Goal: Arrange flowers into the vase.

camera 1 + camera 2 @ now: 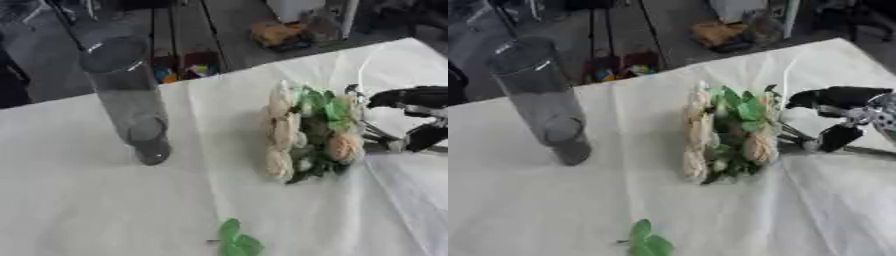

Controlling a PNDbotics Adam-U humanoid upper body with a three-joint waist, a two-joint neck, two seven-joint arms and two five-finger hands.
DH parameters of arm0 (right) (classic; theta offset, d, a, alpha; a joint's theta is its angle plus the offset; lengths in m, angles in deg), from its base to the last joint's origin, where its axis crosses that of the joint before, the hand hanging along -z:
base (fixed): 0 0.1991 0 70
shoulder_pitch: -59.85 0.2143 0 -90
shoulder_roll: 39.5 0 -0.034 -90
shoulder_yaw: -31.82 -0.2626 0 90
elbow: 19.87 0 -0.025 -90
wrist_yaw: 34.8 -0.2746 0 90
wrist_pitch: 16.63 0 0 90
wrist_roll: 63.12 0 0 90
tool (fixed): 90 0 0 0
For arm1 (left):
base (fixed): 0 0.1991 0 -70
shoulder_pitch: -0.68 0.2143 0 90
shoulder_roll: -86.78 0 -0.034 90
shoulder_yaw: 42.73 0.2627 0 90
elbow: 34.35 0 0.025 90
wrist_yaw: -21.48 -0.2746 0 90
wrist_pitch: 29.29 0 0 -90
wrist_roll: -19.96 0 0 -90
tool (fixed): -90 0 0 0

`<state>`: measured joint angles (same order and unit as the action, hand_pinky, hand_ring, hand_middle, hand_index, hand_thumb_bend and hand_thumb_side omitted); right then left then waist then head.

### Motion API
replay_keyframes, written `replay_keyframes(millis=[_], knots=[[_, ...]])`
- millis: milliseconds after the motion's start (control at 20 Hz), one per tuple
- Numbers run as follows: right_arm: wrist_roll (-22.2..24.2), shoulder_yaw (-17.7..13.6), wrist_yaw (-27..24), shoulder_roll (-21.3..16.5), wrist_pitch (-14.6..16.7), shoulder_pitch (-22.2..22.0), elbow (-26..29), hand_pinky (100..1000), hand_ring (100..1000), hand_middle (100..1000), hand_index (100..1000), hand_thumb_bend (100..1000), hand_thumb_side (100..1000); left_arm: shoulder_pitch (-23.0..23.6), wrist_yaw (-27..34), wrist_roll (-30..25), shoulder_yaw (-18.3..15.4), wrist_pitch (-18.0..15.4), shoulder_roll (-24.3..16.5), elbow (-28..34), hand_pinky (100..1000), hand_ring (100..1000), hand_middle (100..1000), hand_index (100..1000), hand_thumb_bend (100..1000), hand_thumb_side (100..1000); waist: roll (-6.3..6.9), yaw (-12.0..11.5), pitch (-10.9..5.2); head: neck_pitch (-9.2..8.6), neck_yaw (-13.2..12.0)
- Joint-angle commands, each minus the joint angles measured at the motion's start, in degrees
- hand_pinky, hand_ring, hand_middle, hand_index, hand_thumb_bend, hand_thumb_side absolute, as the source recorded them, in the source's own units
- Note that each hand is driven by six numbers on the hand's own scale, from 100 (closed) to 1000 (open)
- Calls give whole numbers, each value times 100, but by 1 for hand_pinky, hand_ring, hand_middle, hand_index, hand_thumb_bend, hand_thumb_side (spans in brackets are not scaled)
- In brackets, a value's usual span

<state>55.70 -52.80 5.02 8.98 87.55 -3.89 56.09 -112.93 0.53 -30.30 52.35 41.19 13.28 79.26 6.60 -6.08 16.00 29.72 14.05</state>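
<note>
A tall clear glass vase (129, 95) stands upright on the white tablecloth at the left. A bunch of cream and peach flowers (308, 132) with green leaves lies on its side in the middle right, blooms toward the vase, stems pointing right. My right hand (846, 115) comes in from the right edge, its black fingers (833, 96) above the stems and the thumb (836, 137) over them, open and not closed round the stems (794, 135) just behind the blooms. My left hand shows in neither view.
A loose green leaf sprig (234, 241) lies near the front edge. The table's far edge (262, 62) runs diagonally; beyond it are a dark floor, coloured objects (188, 67) and a box (280, 34).
</note>
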Motion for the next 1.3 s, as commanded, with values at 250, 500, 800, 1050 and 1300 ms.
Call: replay_keyframes(millis=[250,500,800,1050,1300], knots=[[66,-90,-195,-146,3,108,12,827,1000,1000,1000,352,509,-60,23,-23,12,8,-21,98,511,749,745,800,221,962,-26,8,-68,-57,-24],[-34,-240,-400,-213,-40,235,250,822,1000,965,1000,360,578,-47,27,-33,21,16,-29,98,510,749,745,800,221,962,-33,28,-81,-45,-38],[-133,-382,-646,-377,-89,237,533,822,1000,957,1000,349,621,-37,18,-32,22,19,-43,98,510,749,744,800,220,963,-60,64,-91,-27,-75],[-156,-455,-734,-438,-125,162,676,823,1000,962,1000,329,624,-37,15,-31,20,20,-50,98,510,749,744,800,221,962,-70,71,-98,-22,-81],[-93,-459,-719,-495,-77,-43,764,824,1000,977,1000,311,608,-42,15,-32,12,18,-52,98,510,749,744,800,221,962,-69,81,-93,-19,-83]])
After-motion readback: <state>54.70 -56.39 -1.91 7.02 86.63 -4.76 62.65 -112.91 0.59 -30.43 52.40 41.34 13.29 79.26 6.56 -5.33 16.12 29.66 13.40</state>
